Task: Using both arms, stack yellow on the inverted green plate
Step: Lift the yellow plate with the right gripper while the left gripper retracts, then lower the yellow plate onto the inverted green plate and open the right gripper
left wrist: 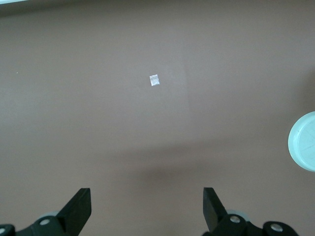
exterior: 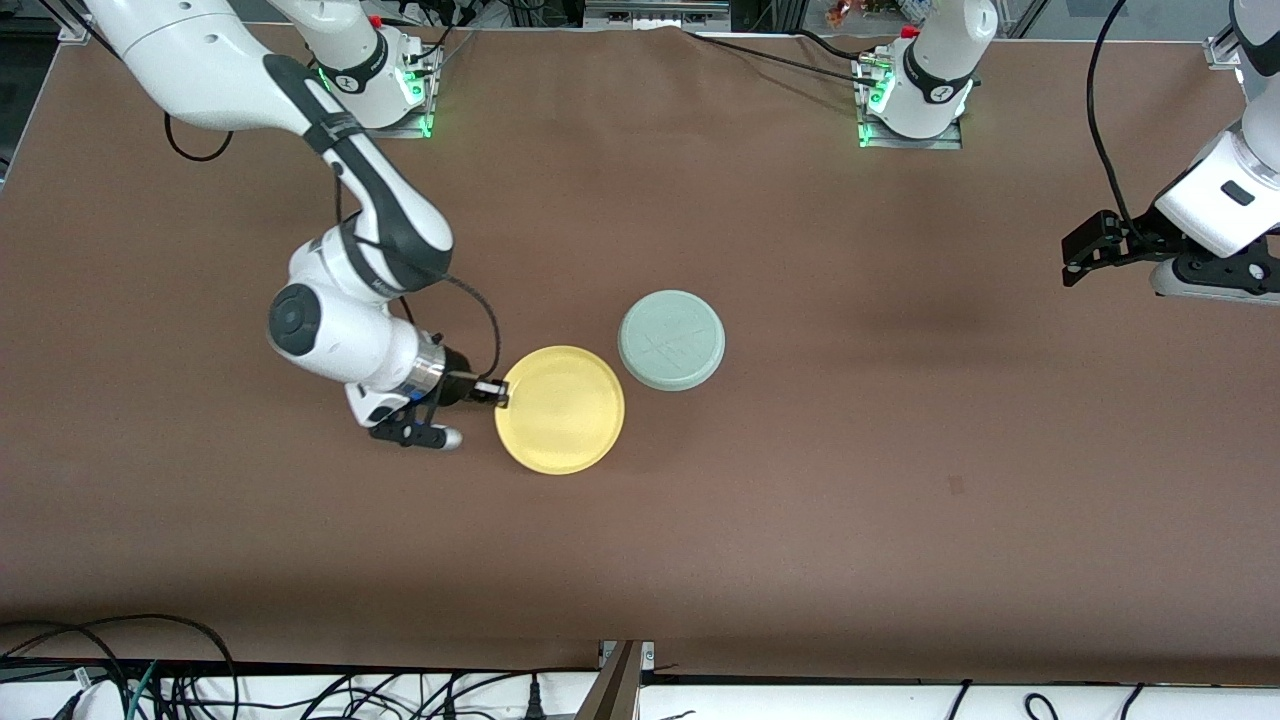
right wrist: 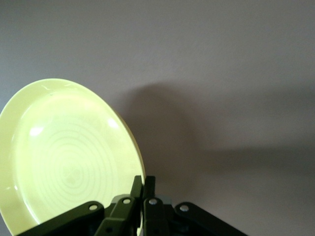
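Yellow plate (exterior: 560, 410): round, glossy plastic with concentric rings, just beside the green plate, nearer the front camera.
Green plate (exterior: 671, 340): matte mint disc, upside down on the brown worktop (exterior: 900, 450).
Right gripper (exterior: 497, 393): pinched on the yellow plate's rim.
Left gripper (left wrist: 147, 209): spread wide, waiting over bare worktop.

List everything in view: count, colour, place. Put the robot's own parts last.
yellow plate: one, bright yellow, right way up, held at its rim, nearer to the front camera than the green plate.
green plate: one, pale mint green, upside down on the table, beside the yellow plate, toward the left arm's end.
table: one, brown top.
scrap: one, small, whitish, on the table below the left gripper.
right gripper: one, black, shut on the yellow plate's rim.
left gripper: one, black, open, waiting over the table at the left arm's end.
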You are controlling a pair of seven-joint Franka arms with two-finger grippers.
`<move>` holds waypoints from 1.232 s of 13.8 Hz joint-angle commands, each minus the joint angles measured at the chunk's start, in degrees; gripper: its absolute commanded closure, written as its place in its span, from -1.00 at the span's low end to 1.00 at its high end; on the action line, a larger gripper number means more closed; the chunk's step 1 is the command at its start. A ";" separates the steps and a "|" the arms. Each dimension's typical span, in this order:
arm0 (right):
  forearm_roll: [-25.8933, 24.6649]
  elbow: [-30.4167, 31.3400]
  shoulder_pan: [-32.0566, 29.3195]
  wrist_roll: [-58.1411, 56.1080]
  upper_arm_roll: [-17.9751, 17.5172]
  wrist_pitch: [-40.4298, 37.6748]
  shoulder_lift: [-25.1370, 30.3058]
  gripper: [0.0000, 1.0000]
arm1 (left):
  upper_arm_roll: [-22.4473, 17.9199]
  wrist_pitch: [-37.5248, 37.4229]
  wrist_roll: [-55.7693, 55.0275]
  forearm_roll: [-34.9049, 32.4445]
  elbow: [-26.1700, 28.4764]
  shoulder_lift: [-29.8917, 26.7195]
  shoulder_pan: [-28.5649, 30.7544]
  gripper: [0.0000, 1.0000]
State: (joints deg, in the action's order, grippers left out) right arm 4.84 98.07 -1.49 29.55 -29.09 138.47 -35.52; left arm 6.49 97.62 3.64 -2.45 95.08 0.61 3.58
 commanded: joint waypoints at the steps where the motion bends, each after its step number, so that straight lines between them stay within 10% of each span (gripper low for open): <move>1: 0.25 4.76 4.55 4.80 0.00 5.74 2.04 1.00 | -2.60 -0.15 -1.61 -1.59 0.99 -0.96 -3.91 -1.00; 6: -0.54 9.06 13.51 12.81 1.22 13.31 2.04 1.00 | -3.24 0.03 -1.89 -1.51 0.90 -0.61 -4.37 -1.00; 11: -0.45 13.28 28.10 16.68 12.29 21.84 1.95 1.00 | -3.06 0.03 -1.97 -0.72 0.99 -0.70 -3.67 -1.00; 17: -0.54 15.22 28.74 16.86 12.83 21.84 2.47 1.00 | -2.88 -0.24 -1.62 -0.71 0.99 -0.87 -3.76 -1.00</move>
State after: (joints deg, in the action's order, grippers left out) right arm 4.70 110.54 27.01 45.36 -16.61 159.55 -35.38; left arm 3.62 97.61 2.41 -2.46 95.49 0.62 0.02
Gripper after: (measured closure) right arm 0.974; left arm 0.000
